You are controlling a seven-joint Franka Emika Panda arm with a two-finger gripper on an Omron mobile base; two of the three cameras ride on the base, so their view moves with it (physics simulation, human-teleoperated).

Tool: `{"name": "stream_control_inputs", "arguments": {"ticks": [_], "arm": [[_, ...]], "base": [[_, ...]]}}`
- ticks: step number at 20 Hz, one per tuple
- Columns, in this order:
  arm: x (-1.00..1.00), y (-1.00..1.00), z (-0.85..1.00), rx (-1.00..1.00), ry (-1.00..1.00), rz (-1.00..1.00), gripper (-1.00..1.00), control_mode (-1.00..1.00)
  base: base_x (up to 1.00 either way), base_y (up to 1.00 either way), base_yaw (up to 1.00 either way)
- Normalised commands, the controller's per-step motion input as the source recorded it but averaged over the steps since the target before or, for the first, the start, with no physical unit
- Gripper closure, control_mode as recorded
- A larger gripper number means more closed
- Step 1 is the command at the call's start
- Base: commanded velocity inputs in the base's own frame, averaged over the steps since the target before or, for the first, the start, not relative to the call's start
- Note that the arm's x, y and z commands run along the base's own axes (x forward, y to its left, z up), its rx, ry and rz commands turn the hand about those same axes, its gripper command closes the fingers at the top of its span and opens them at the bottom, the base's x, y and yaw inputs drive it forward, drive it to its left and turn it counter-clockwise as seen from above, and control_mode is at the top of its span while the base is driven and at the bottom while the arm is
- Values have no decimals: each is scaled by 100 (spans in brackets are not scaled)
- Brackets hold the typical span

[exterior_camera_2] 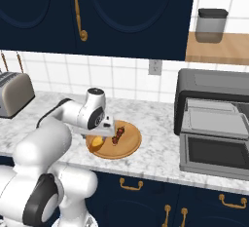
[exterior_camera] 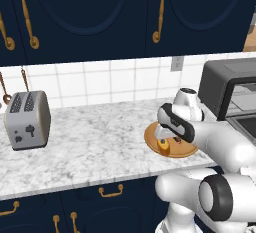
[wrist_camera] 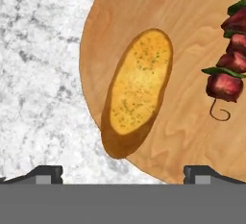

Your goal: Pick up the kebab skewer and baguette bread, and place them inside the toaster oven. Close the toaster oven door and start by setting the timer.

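On a round wooden plate [wrist_camera: 192, 122] lies the baguette bread [wrist_camera: 137, 91], a golden oval loaf at the plate's edge. The kebab skewer [wrist_camera: 230, 64] with red meat chunks rests beside it on the same plate. My gripper [wrist_camera: 122, 175] hovers just above the baguette, open, its fingertips [wrist_camera: 45, 172] wide apart with nothing between them. From the right base view, the gripper [exterior_camera_2: 104, 131] hangs over the baguette [exterior_camera_2: 97, 142] and the skewer [exterior_camera_2: 118, 134] on the plate [exterior_camera_2: 127, 148]. The toaster oven [exterior_camera_2: 214, 87] stands to the right, its door [exterior_camera_2: 216, 153] folded down open.
A silver two-slot toaster [exterior_camera: 27, 119] stands at the counter's left. Dark blue cabinets hang overhead. A grey canister [exterior_camera_2: 210, 25] sits on a wooden shelf above the oven. The plate lies near the marble counter's front edge [exterior_camera: 100, 177].
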Motion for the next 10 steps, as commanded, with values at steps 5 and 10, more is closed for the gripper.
{"name": "stream_control_inputs", "arguments": {"ticks": [5, 10], "arm": [[28, 2, -24, 0, 0, 0, -100, -100], [28, 0, -21, 0, 0, -3, -100, -100]], "base": [[0, 0, 0], [0, 0, 0]]}}
